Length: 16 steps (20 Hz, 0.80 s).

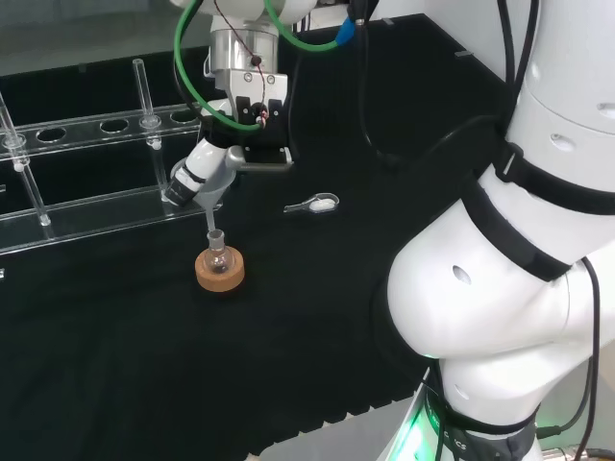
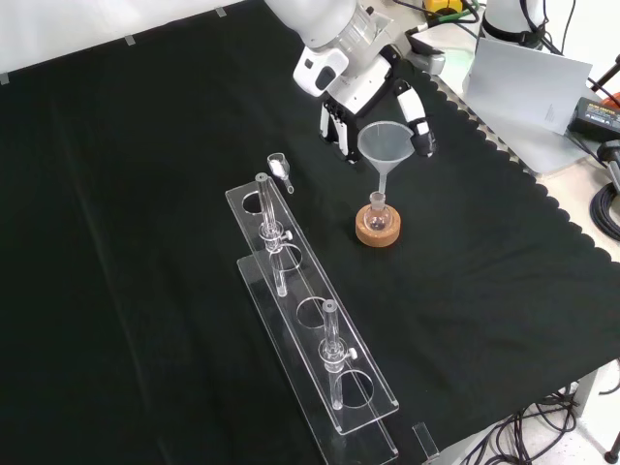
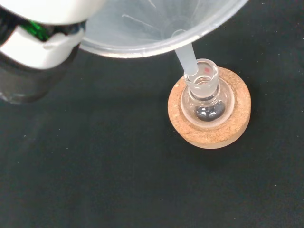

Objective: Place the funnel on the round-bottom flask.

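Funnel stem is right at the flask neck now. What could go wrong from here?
1. In the wrist view the funnel stem tip sits at the rim of the round-bottom flask, not clearly inside; lowering may catch the lip.
2. The flask only rests in its cork ring, so a sideways push might tip it.
3. The hand releasing early may topple the funnel.

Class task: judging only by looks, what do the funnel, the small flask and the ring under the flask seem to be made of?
Funnel: probably plastic, cloudy and translucent with a matte look.
Round-bottom flask: likely glass, fully clear with bright glints on its neck rim.
Ring stand: cork, tan and speckled with a rough, dull surface.
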Each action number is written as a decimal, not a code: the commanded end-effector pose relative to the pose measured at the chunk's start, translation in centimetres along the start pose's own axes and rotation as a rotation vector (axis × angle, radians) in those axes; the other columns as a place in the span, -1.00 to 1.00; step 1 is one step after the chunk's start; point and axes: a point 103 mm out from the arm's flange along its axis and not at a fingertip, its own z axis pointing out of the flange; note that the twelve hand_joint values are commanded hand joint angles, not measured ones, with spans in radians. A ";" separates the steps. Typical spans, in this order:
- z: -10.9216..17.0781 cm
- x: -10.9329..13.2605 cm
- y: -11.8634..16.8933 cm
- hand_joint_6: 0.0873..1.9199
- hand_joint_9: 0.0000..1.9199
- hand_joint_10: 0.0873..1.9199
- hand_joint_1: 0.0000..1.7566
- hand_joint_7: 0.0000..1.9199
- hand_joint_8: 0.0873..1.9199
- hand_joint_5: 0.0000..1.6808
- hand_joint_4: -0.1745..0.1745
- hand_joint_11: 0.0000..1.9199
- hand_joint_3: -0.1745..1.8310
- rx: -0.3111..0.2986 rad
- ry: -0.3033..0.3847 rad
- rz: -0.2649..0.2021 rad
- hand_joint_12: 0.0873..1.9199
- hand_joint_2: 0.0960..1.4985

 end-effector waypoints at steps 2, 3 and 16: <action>0.0 -1.3 1.0 -0.52 0.38 -0.90 0.13 0.43 -0.79 0.28 -0.10 -0.32 -0.13 0.005 -0.018 0.022 0.29 -0.43; 0.0 -1.2 1.1 -0.52 0.38 -0.90 0.13 0.43 -0.79 0.28 -0.10 -0.32 -0.13 0.004 -0.020 0.023 0.29 -0.43; -0.8 -1.6 1.6 -0.53 0.38 -0.91 0.13 0.43 -0.79 0.28 -0.10 -0.33 -0.13 -0.012 -0.015 0.035 0.30 -0.43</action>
